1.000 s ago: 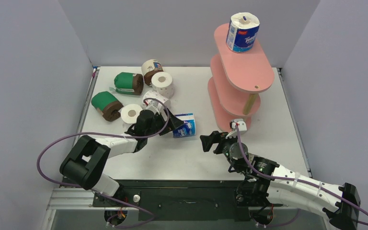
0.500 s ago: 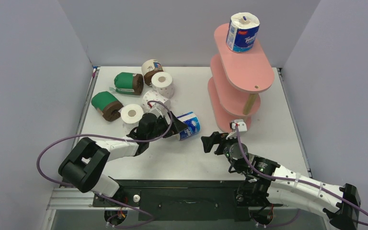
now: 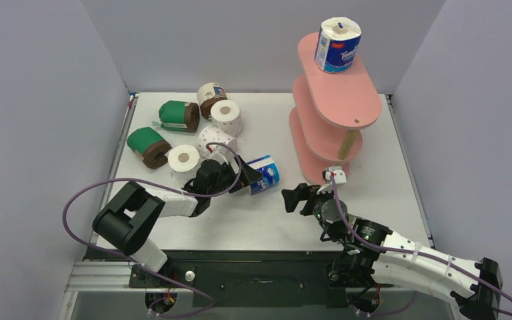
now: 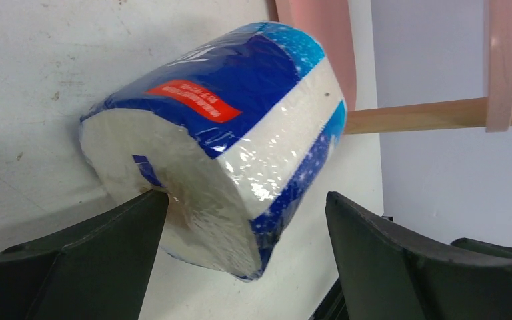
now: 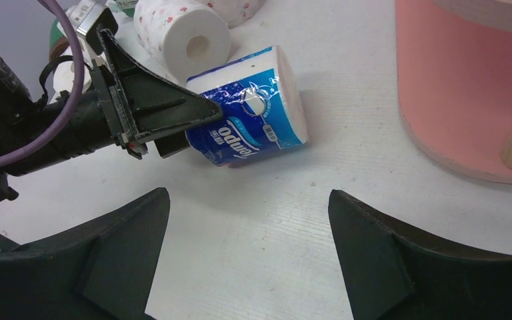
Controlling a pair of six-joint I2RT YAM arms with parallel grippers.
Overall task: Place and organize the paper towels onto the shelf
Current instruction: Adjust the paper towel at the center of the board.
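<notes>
On the table (image 3: 267, 223), just ahead of the left arm, one blue-white roll (image 3: 265, 175) was seen lying on its side, straddled by the spread fingers of the left gripper (image 3: 245, 179). In the left wrist view, one finger (image 4: 107, 253) was pressed against the roll's end while the other was separated from it by a gap, so the roll was not clamped. The right gripper (image 3: 289, 200) was held wide and empty above the tabletop, near the foot of the shelf (image 3: 340, 100). A second blue-white roll (image 3: 337, 45) was stood upright on the top board. The green-wrapped rolls (image 3: 179, 115), the cream-wrapped roll (image 3: 211, 98) and the pink-dotted rolls (image 3: 227, 117) were grouped at the table's far left.
</notes>
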